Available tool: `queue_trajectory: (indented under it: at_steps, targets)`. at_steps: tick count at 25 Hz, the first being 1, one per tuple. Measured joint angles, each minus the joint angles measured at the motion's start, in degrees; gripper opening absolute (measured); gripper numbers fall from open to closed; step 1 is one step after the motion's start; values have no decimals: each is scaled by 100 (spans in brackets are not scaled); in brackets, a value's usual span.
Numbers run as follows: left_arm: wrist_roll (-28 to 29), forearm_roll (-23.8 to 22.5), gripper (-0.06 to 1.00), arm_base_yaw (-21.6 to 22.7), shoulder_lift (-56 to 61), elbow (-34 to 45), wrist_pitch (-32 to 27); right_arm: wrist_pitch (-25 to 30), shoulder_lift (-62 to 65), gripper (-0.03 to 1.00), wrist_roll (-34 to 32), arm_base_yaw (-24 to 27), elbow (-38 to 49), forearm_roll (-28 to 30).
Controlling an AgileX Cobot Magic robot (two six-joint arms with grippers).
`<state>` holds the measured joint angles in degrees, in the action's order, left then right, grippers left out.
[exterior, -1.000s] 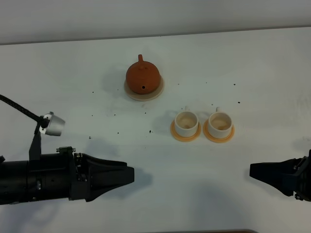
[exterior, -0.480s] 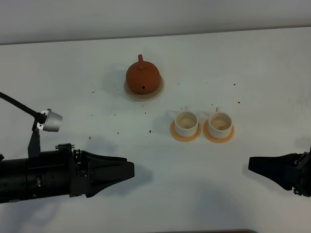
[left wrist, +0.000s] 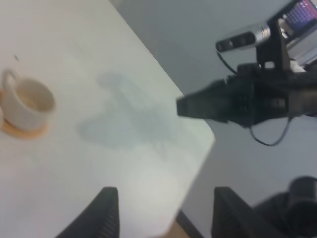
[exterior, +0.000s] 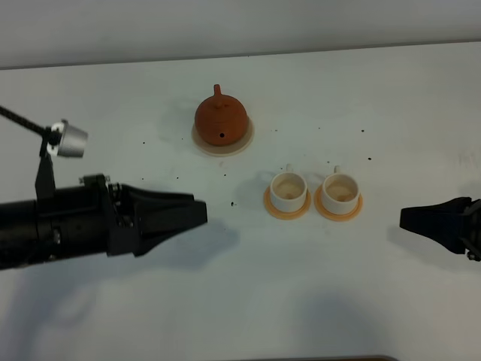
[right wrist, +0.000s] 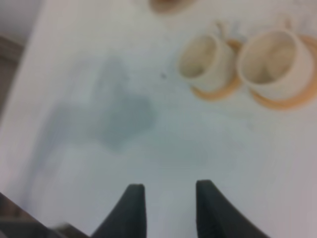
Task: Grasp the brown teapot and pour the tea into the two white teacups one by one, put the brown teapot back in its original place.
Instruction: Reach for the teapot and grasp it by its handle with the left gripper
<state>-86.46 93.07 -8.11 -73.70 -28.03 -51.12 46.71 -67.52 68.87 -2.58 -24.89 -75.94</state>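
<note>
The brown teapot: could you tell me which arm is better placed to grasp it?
Left, probably: the left fingers, open, are nearer the brown teapot; the right fingers sit beyond both teacups.

Bare table (exterior: pixel 150 162) lies between the left gripper (exterior: pixel 197 213) and the teapot (exterior: pixel 221 119); the cups (exterior: pixel 288 189) stand off to the side.

teapot (exterior: pixel 221 119) on saucer (exterior: pixel 225 149) behind, two teacups (exterior: pixel 288 190) on coasters (exterior: pixel 282 213) side by side before it, rightward
</note>
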Motion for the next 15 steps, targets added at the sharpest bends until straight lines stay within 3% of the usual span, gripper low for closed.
queue_trajectory:
  at_steps: [9,15]
  targets:
    - [831,-884,43,0,-58,-1025,970,84,1346,24,-3464,0,-912,3517]
    - [1022,-1054,43,0,-551,-1810,1079,940,2865,24,-5278,0,-937,5708]
